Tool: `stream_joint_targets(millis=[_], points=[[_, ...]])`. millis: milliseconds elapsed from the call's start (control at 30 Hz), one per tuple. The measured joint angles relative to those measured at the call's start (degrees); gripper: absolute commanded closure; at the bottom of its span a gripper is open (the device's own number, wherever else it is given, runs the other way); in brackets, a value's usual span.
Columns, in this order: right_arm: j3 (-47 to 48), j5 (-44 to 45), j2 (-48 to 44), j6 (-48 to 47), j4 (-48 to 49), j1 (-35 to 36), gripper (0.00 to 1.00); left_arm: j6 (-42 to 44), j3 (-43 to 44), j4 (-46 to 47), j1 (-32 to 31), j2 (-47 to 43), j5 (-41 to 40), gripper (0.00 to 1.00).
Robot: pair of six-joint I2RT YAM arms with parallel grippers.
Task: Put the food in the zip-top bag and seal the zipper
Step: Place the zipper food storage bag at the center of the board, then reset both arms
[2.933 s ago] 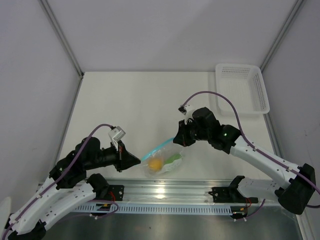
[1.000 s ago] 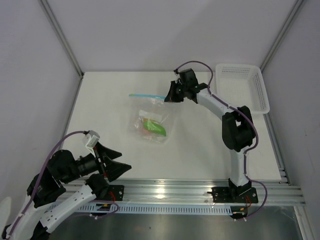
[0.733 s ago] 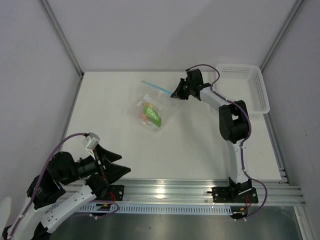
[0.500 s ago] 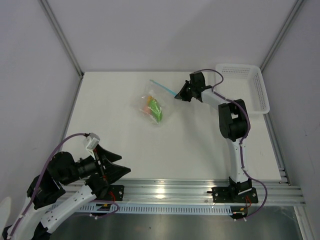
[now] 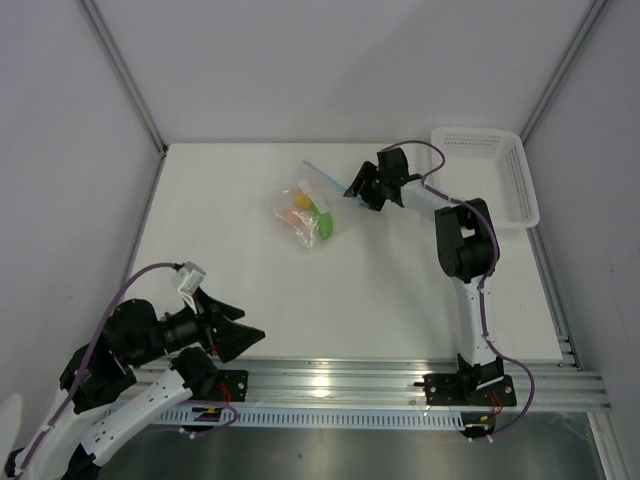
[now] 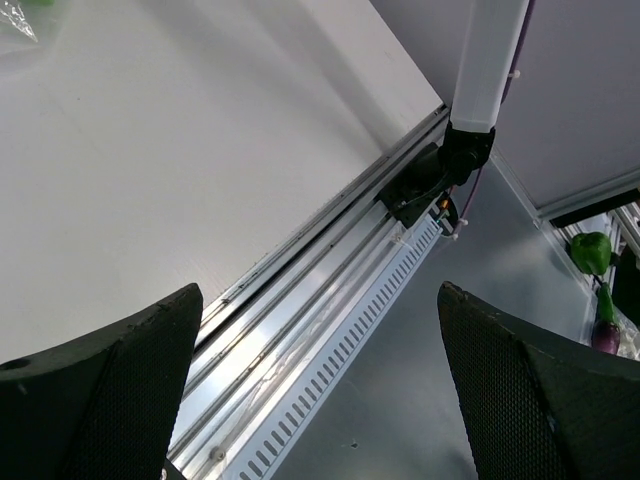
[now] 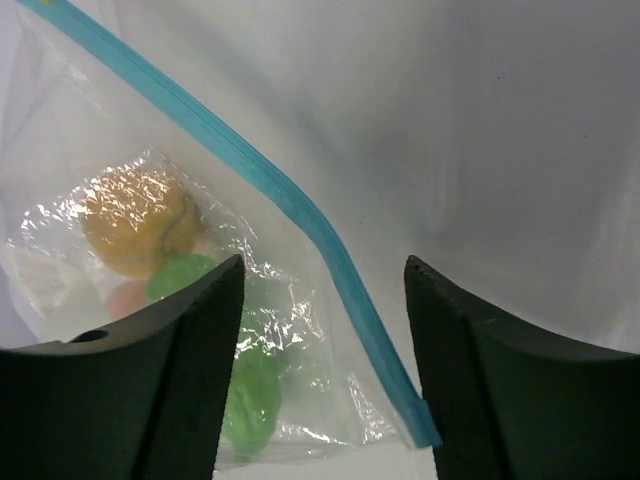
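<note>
The zip-top bag (image 5: 303,208) lies flat at the far middle of the table, clear and crinkly. The food is inside it: a round orange-yellow piece (image 5: 296,215) (image 7: 135,222) and an oblong green piece (image 5: 324,226) (image 7: 248,402). The teal zipper (image 5: 325,177) (image 7: 300,205) runs along the bag's far edge. My right gripper (image 5: 354,189) (image 7: 322,268) stands open at the zipper's right end, with the strip passing between its jaws and nothing clamped. My left gripper (image 5: 238,336) (image 6: 318,300) is open and empty, high at the near left, over the table's front rail.
A white lattice basket (image 5: 521,182) stands at the far right corner. The metal rail (image 5: 400,385) (image 6: 300,300) runs along the near edge. The right arm's links (image 5: 462,240) stretch up the right side of the table. Toy vegetables (image 6: 592,252) lie off the table.
The right gripper, shut on the zipper's end, dragged the bag toward the far side of the table and has now opened and let go. The left arm has barely moved.
</note>
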Motion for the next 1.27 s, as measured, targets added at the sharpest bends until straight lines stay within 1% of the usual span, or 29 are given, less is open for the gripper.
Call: stream_joint_targets(millis=[33, 67, 100, 167, 200, 300, 400, 500, 600, 733, 867, 967, 1100, 1267], points=[[0.63, 0.15, 0.0, -1.01, -1.2, 0.0, 0.26, -0.22, -0.02, 0.02, 0.0, 0.31, -0.28, 0.01], [1.22, 0.39, -0.02, -2.12, -2.16, 0.0, 0.23, -0.37, -0.04, 0.07, 0.0, 0.63, -0.59, 0.01], [1.86, 0.74, -0.24, -3.52, -3.04, 0.0, 0.14, -0.72, -0.09, 0.13, 0.0, 0.96, -0.7, 0.01], [2.19, 1.46, -1.49, -5.95, -4.52, 0.0, 0.09, -1.27, -0.46, 0.63, 0.0, 1.77, -0.72, 0.01], [2.1, 1.9, -2.73, -7.08, -5.66, 0.02, 0.02, -1.55, -0.74, 0.98, 0.0, 2.25, -0.72, 0.01], [-0.55, 3.96, -8.85, -10.49, -6.71, 0.39, 0.0, -2.75, -1.86, 2.62, 0.0, 4.09, -0.83, 0.01], [-5.2, 7.3, -17.62, -14.21, -7.39, 1.38, 0.01, -4.07, -2.78, 4.26, 0.0, 6.45, -1.79, 0.0], [-9.64, 12.5, -27.78, -18.23, -8.66, 4.09, 0.01, -4.74, -3.15, 6.95, 0.0, 10.4, -3.08, 0.0], [-14.34, 15.06, -35.82, -19.87, -8.81, 6.6, 0.01, -5.25, -3.52, 9.77, 0.02, 14.82, -4.39, 0.01], [-26.49, 16.55, -46.05, -20.11, -8.07, 7.61, 0.01, -5.75, -5.73, 14.86, 0.31, 18.34, -6.8, 0.0], [-42.64, 17.77, -56.46, -20.0, -8.59, 9.07, 0.01, -5.81, -9.49, 20.61, 1.25, 18.01, -9.33, 0.01], [-52.15, 18.43, -64.67, -19.08, -8.92, 11.67, 0.01, -5.92, -13.31, 25.09, 2.73, 17.16, -10.19, 0.01], [-60.5, 19.23, -77.33, -16.76, -9.25, 12.55, 0.0, -6.73, -17.38, 29.31, 4.94, 16.83, -10.16, 0.01], [-67.32, 19.85, -92.35, -14.27, -9.42, 12.46, 0.01, -8.15, -22.08, 34.75, 7.21, 16.7, -8.81, 0.01]])
